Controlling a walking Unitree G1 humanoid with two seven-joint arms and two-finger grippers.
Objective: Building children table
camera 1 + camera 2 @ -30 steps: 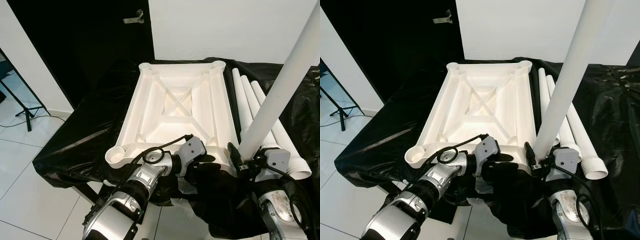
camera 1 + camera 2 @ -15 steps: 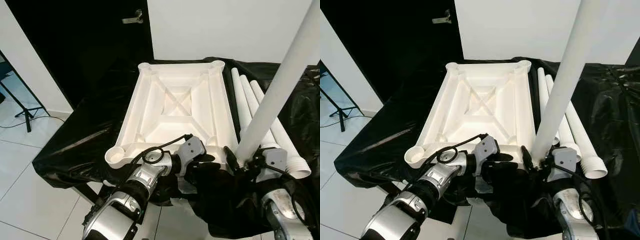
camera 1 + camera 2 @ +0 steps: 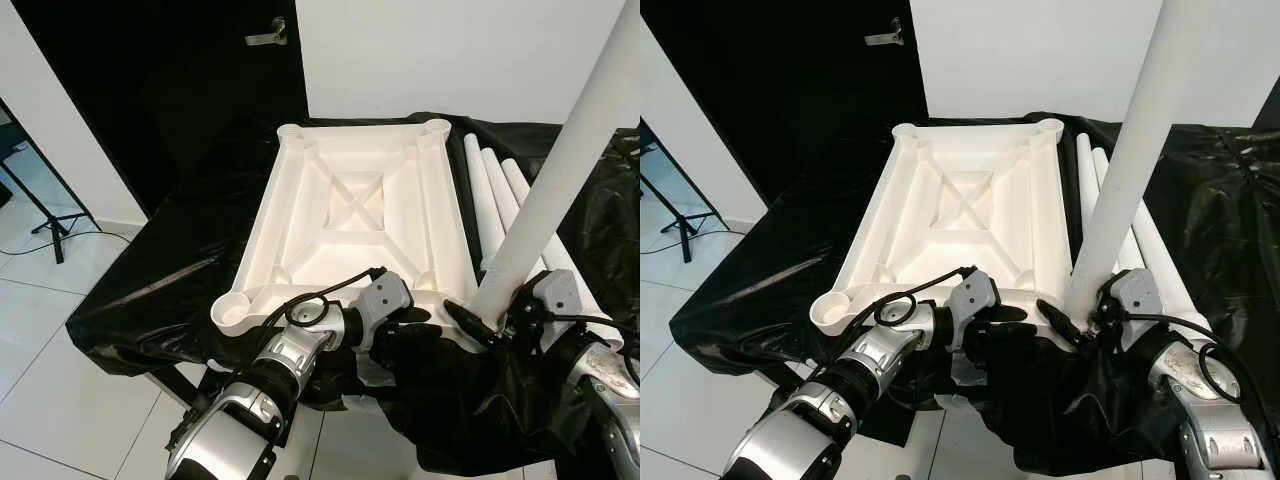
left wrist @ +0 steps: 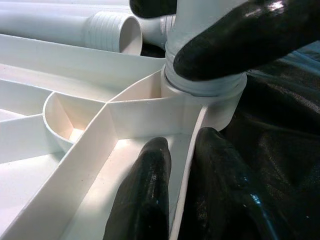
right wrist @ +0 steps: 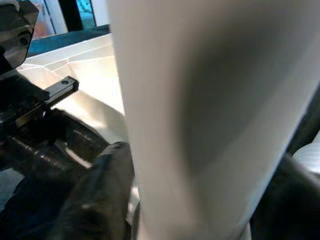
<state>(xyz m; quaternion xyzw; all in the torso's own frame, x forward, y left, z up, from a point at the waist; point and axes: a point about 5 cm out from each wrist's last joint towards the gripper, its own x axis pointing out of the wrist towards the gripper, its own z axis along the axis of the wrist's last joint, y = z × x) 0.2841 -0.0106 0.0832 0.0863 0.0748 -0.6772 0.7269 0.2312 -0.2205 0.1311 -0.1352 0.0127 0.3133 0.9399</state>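
A white tabletop (image 3: 350, 210) lies upside down on a black-covered bench. A white table leg (image 3: 560, 180) stands upright in its near right corner socket (image 4: 205, 100). My right gripper (image 3: 482, 322) is shut on the leg's base, with the leg (image 5: 200, 110) between its dark fingers (image 5: 95, 200). My left gripper (image 3: 410, 325) is shut on the tabletop's near rim just left of that socket. In the left wrist view its two fingers (image 4: 145, 200) straddle the rim wall. Three spare legs (image 3: 500, 200) lie side by side to the right of the tabletop.
The black sheet (image 3: 170, 270) drapes over the bench edges. A dark door with a handle (image 3: 268, 38) stands behind on the left, beside a white wall. A stand's legs (image 3: 40, 215) rest on the tiled floor at the far left.
My right wrist has swung out to the right around the leg's base, its fingers now pointing leftward. The leg stays in the corner socket. The left gripper has not moved.
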